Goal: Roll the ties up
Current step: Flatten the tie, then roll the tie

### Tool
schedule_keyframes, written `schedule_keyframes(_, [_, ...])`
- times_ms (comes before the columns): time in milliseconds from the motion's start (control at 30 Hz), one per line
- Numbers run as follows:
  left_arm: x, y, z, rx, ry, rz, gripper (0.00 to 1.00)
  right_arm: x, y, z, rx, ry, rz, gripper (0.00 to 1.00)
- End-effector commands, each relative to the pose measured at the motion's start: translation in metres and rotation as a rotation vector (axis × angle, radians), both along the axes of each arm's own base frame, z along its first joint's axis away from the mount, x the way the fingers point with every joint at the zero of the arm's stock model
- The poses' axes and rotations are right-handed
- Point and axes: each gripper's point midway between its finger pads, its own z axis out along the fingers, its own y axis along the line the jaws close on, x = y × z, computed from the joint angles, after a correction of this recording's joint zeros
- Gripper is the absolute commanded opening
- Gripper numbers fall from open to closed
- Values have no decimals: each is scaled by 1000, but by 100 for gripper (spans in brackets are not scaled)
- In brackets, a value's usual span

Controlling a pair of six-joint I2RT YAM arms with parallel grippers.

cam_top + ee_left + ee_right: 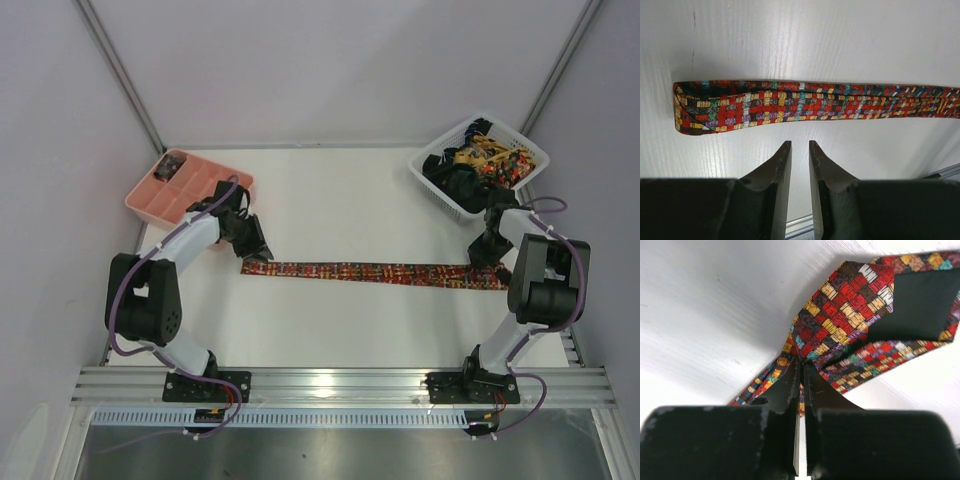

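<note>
On the bench (pixel 340 200), your right jaws pinched the tie (pixel 380 272) near its pointed end. Your left jaws hovered narrowly parted, empty, beside its other end.

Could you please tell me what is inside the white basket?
A heap of ties, some dark, some yellow-and-red patterned; anything beneath the top ones is covered.

The top camera looks down on the whole bench (pixel 340 205) from high up. Wrist cameras sit close behind the left gripper (pixel 800 144) and right gripper (pixel 801 365), looking forward. All three see the tie (pixel 380 272).
</note>
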Motion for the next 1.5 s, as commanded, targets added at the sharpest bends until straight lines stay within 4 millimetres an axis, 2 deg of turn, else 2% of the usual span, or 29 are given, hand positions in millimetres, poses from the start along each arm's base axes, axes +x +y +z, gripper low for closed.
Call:
schedule_keyframes(0, [0, 1, 15, -14, -58, -17, 26, 1, -6, 26, -46, -46, -12, 0])
schedule_keyframes(233, [5, 3, 20, -9, -83, 0, 30, -16, -3, 45, -53, -39, -20, 7])
schedule_keyframes(300, [7, 2, 21, -16, -87, 0, 30, -20, -3, 43, -49, -34, -24, 7])
schedule_keyframes(567, [6, 6, 23, -14, -83, 6, 31, -30, -2, 8, -14, 13, -20, 12])
schedule_keyframes(600, [7, 8, 23, -13, -82, 9, 31, -31, 0, 3, 0, 19, -10, 15])
schedule_keyframes(667, [8, 13, 27, 4, -88, 17, 31, -33, 0, -1, 14, 43, 18, 34])
schedule_keyframes(700, [8, 17, 28, 17, -90, 21, 31, -30, 1, 4, 14, 33, 35, 42])
schedule_keyframes(733, [8, 20, 29, 29, -94, 28, 31, -29, 2, 11, 16, 27, 56, 49])
schedule_keyframes(767, [11, 27, 31, 48, -104, 42, 31, -26, 8, 19, 8, 15, 112, 51])
schedule_keyframes(833, [8, 35, 33, 68, -96, 58, 32, -11, 19, 52, 0, -73, 185, 59])
schedule_keyframes(933, [9, 48, 39, 82, -102, 94, 33, 13, 66, 92, 33, -200, 372, 63])
schedule_keyframes(1000, [10, 57, 43, 103, -112, 117, 34, 20, 125, 103, 110, -253, 567, 61])
schedule_keyframes(1067, [7, 64, 47, 121, -118, 132, 36, 37, 174, 100, 203, -306, 701, 58])
schedule_keyframes(1100, [5, 67, 47, 135, -115, 138, 36, 30, 222, 100, 322, -317, 815, 56])
schedule_keyframes(1133, [2, 68, 46, 141, -108, 140, 36, 37, 246, 79, 378, -285, 843, 51])
schedule_keyframes(1167, [-1, 69, 46, 147, -107, 137, 36, 42, 270, 84, 424, -304, 888, 48])
schedule_keyframes(1200, [-3, 71, 45, 157, -104, 139, 36, 35, 303, 82, 495, -295, 942, 36])
schedule_keyframes(1233, [-7, 73, 42, 160, -93, 143, 35, 38, 322, 70, 514, -289, 972, 32])
schedule_keyframes(1300, [-10, 74, 44, 147, -105, 148, 34, 43, 350, 72, 563, -300, 1014, 29])
schedule_keyframes(1333, [-11, 73, 44, 129, -106, 147, 33, 39, 365, 71, 577, -299, 1045, 21])
schedule_keyframes(1367, [-13, 74, 44, 126, -110, 152, 31, 38, 373, 59, 586, -271, 1059, 20])
schedule_keyframes(1400, [-15, 75, 44, 130, -110, 155, 31, 40, 383, 62, 591, -284, 1080, 16])
schedule_keyframes(1467, [-19, 76, 49, 132, -121, 164, 30, 31, 396, 47, 604, -232, 1108, 11])
